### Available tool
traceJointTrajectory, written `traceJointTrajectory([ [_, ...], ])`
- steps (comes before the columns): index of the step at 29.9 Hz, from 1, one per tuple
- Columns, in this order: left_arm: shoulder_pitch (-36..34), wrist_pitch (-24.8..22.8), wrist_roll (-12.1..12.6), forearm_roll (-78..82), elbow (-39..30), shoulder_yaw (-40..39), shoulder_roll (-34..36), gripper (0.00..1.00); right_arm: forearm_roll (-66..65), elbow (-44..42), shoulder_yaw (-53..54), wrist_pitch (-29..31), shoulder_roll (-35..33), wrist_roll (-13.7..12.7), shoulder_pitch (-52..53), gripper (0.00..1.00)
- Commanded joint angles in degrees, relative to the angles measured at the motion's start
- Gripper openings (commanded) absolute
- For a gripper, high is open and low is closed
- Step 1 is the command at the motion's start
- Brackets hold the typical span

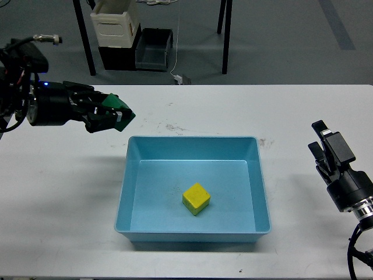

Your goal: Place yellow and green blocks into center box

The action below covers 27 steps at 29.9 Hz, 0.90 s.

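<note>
Yellow block (196,199) sits corner-toward-camera in blue tray (192,146); no long axis.

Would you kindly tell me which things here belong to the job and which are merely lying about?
Job:
yellow block, in the tray
green block, held by left hand
blue tray

Lying about:
cream crate
dark grey bin

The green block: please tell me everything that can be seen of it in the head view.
The green block is a small dark green cube, plain and matte, partly hidden by the left gripper, whose black fingers are shut on it. It is held tilted in the air above the white table, left of and beyond the blue tray. It touches only the fingers, not the tray.
</note>
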Motion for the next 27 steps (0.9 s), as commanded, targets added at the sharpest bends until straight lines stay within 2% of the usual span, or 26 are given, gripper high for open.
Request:
traceJointTrajectory([
  [1, -2.68, -1.92, 0.01, 4.61, -5.53, 0.85, -4.48, 0.37, 0.00, -0.15, 0.01, 0.00, 0.00, -0.01, 0.00, 1.00],
  [6, -5.50, -1.92, 0.01, 18.33, -4.66, 7.69, -13.35, 0.37, 0.00, -0.15, -0.08, 0.00, 0.09, -0.01, 0.18, 1.00],
  [10, -5.15, -1.92, 0.01, 19.59, 1.92, 12.97, -19.16, 0.40, 0.00, -0.06, -0.08, 0.00, 0.44, -0.01, 0.18, 1.00],
  [13, -4.89, -1.92, 0.01, 19.59, 6.49, 15.43, -22.85, 0.46, 0.00, -0.06, -0.08, 0.00, 0.44, -0.01, 0.18, 1.00],
  [14, -4.80, -1.92, 0.01, 19.59, 7.20, 15.70, -23.64, 0.51, 0.00, -0.06, -0.08, 0.00, 0.44, -0.09, 0.18, 1.00],
  [16, -4.71, -1.92, 0.01, 19.59, 7.73, 15.70, -24.79, 0.69, 0.00, -0.06, -0.17, 0.09, 0.44, -0.10, 0.18, 1.00],
  [18, -4.71, -1.92, 0.01, 19.59, 7.82, 15.18, -25.85, 0.99, 0.00, -0.06, -1.13, 0.09, 0.44, -0.10, 0.18, 1.00],
  [24, -3.84, -1.92, 0.01, 18.62, 7.56, 10.98, -25.77, 1.00, 0.00, 0.12, -2.72, 0.00, 0.44, 0.08, 0.35, 1.00],
  [27, 0.02, -1.92, 0.01, 4.86, 7.56, 3.43, -25.59, 1.00, 0.87, 0.55, -2.63, 0.00, 0.61, -0.01, 0.53, 1.00],
])
